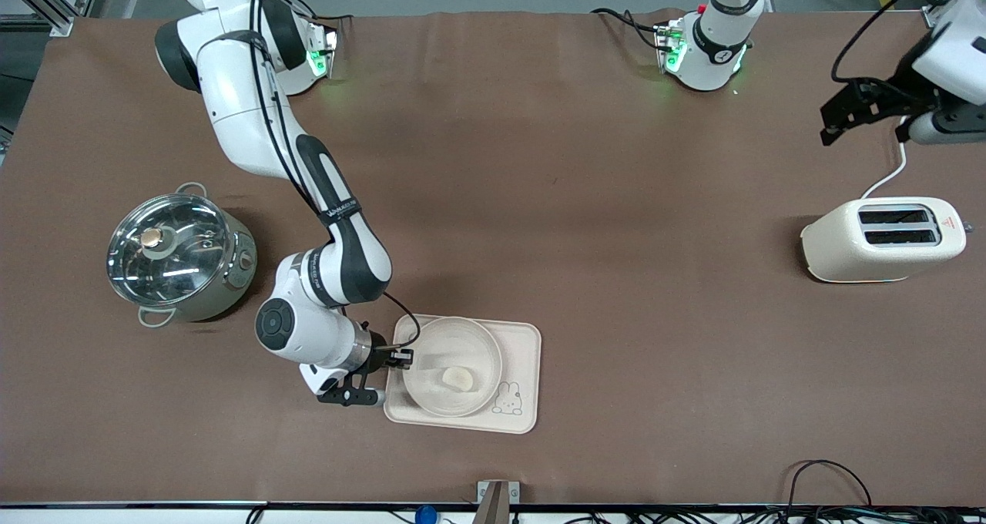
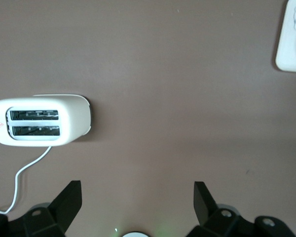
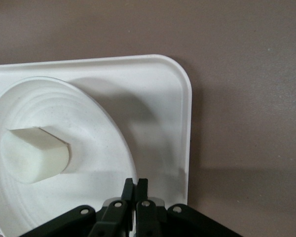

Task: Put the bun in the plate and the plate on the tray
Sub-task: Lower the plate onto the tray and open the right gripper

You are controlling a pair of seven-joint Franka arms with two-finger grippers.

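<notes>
The bun (image 1: pixel 457 377) lies in the plate (image 1: pixel 454 337), which rests on the tray (image 1: pixel 525 348) near the front camera. My right gripper (image 1: pixel 402 358) is at the plate's rim on the side toward the right arm's end, its fingers pinched together on that rim. In the right wrist view the gripper (image 3: pixel 136 181) meets the plate's (image 3: pixel 89 128) edge, with the bun (image 3: pixel 34 155) inside and the tray (image 3: pixel 163 94) beneath. My left gripper (image 1: pixel 840 119) hangs open and empty in the air over the left arm's end of the table, and shows in its own view (image 2: pixel 137 197).
A cream toaster (image 1: pixel 882 239) stands at the left arm's end, also in the left wrist view (image 2: pixel 39 121). A steel pot with a glass lid (image 1: pixel 177 258) stands at the right arm's end. A tray corner (image 2: pixel 293 39) shows in the left wrist view.
</notes>
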